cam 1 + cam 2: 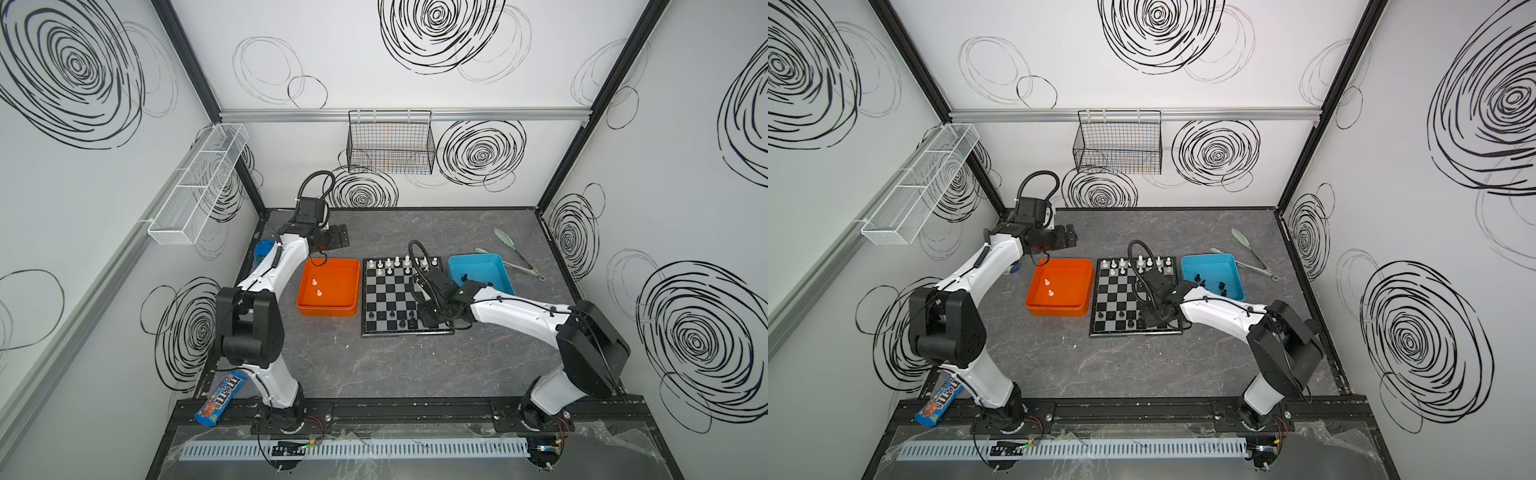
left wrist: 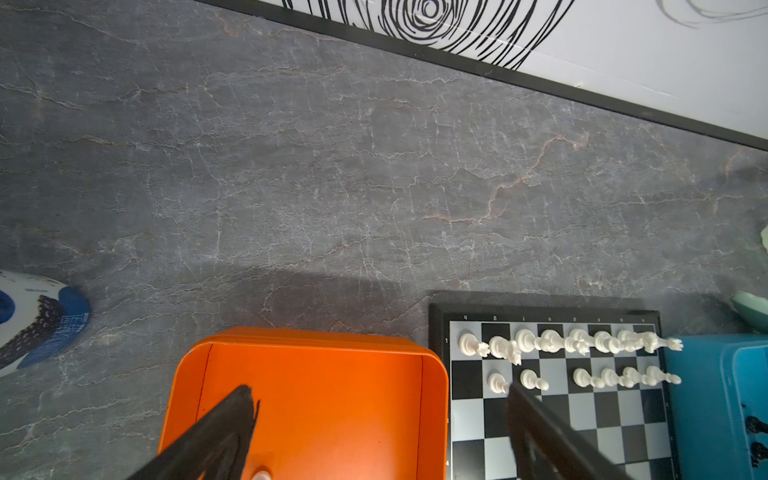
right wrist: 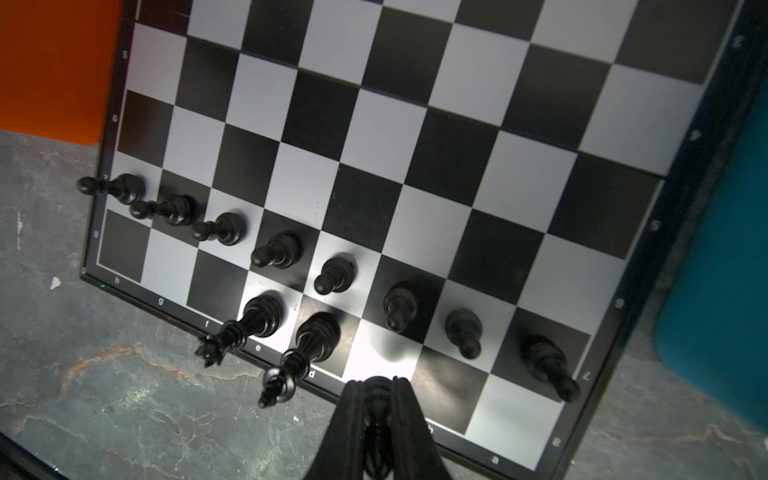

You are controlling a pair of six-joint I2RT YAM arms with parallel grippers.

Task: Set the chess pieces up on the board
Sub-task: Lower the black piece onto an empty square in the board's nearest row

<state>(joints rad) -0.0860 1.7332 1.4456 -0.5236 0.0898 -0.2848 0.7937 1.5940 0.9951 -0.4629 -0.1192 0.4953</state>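
Black piece (image 3: pixel 376 419) pinched in my right gripper (image 3: pixel 377 383) hangs over the board's (image 3: pixel 457 137) near edge, where its back row has gaps. My left gripper (image 2: pixel 380 392) hangs spread wide, empty, by the orange tray's (image 2: pixel 307 337) far edge.

We see the whole tabletop (image 1: pixel 374 374) from high above in both top views, our wrist views nearer, all sharing the board (image 3: pixel 415 124)
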